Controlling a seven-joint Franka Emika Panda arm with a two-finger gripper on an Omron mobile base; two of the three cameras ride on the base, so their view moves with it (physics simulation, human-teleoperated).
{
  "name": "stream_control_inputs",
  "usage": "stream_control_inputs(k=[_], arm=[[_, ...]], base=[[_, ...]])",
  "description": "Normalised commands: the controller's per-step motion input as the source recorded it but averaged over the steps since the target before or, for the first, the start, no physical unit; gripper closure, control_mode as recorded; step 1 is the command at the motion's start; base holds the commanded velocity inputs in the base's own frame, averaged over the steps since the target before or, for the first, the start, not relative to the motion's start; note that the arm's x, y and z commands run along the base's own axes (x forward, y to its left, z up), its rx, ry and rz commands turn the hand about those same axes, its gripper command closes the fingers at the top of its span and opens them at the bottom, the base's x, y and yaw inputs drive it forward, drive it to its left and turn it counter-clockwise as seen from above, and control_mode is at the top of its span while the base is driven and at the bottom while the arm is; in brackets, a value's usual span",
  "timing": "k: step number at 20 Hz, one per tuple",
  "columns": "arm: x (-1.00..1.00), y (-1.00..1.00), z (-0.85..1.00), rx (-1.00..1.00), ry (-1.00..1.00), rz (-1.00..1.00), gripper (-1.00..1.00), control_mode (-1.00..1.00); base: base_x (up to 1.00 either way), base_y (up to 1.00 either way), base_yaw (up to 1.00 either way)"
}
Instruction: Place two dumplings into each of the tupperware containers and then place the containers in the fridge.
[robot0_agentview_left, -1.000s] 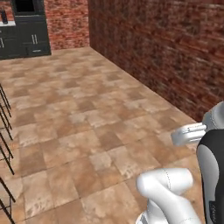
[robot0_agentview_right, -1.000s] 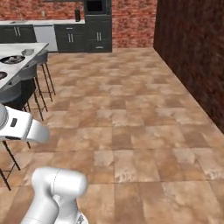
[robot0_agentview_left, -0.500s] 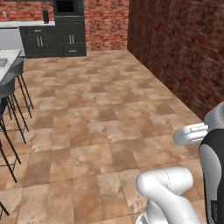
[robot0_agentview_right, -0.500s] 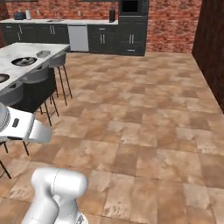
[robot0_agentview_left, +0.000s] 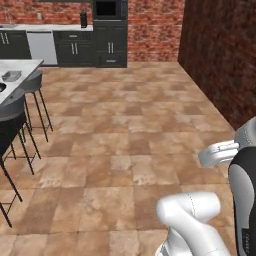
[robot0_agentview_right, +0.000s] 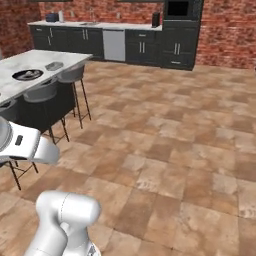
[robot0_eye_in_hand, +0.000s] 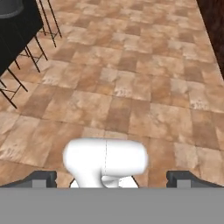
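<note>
Left base view: a translucent grey tupperware container (robot0_agentview_left: 11, 76) sits on the white desk (robot0_agentview_left: 22, 67) near its far corner; the desk is cut off by the left frame edge.

Right base view: the container (robot0_agentview_right: 54, 66) lies by the desk's right edge, beside a dark-rimmed plate (robot0_agentview_right: 27, 75) whose contents are too small to tell.

Hand view: the end effector (robot0_eye_in_hand: 111, 177) stands wide open over the tiled floor (robot0_eye_in_hand: 131, 87), holding nothing.
</note>
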Motion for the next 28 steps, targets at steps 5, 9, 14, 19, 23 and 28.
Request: stream_control_inputs(k=[5, 9, 14, 19, 23, 28], arm=[[0.0, 0.0, 0.0, 0.0, 0.0, 0.0, -1.0, 1.0], [0.0, 0.0, 0.0, 0.0, 0.0, 0.0, -1.0, 1.0], [0.0, 0.0, 0.0, 0.0, 0.0, 0.0, -1.0, 1.0], [0.0, 0.0, 0.0, 0.0, 0.0, 0.0, -1.0, 1.0], [0.0, 0.0, 0.0, 0.0, 0.0, 0.0, -1.0, 1.0], [0.0, 0.0, 0.0, 0.0, 0.0, 0.0, -1.0, 1.0]], base=[[1.0, -0.69, 0.35], [1.0, -0.69, 0.34], [1.0, -0.66, 0.32], [1.0, -0.64, 0.31], [1.0, -0.68, 0.33], [1.0, -0.68, 0.33]])
